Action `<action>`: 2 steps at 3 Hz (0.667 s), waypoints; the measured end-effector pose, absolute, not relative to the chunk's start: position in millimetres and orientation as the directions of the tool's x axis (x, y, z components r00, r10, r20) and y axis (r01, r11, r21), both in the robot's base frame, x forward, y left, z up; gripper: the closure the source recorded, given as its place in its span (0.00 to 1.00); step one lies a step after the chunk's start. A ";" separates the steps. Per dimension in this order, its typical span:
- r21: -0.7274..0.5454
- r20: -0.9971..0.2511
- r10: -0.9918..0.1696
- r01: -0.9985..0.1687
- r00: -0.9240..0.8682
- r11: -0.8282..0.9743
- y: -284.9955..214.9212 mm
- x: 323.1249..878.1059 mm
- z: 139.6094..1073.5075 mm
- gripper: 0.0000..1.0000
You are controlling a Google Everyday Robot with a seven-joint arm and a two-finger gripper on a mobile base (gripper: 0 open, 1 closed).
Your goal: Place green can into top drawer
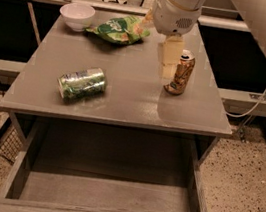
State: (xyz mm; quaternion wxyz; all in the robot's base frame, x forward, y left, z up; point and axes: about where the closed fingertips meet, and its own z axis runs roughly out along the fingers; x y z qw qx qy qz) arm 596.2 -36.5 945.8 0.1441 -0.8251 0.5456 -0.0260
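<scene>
Grey table bears a brown can just beside the end effector, grip unclear, green can lying apart.

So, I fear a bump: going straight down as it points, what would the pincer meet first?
Likely the tabletop next to the brown can; the pincer hangs above, close beside it, though depth is unclear.

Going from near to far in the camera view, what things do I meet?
top drawer → green can → green chip bag. The gripper hangs above the table, beside the gold-brown can.
</scene>
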 end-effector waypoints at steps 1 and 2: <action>-0.256 -0.078 -0.873 -0.856 0.482 -0.450 1.2 597.7 933.7 0.00; -0.239 -0.049 -0.832 -0.816 0.552 -0.527 37.8 590.5 916.5 0.00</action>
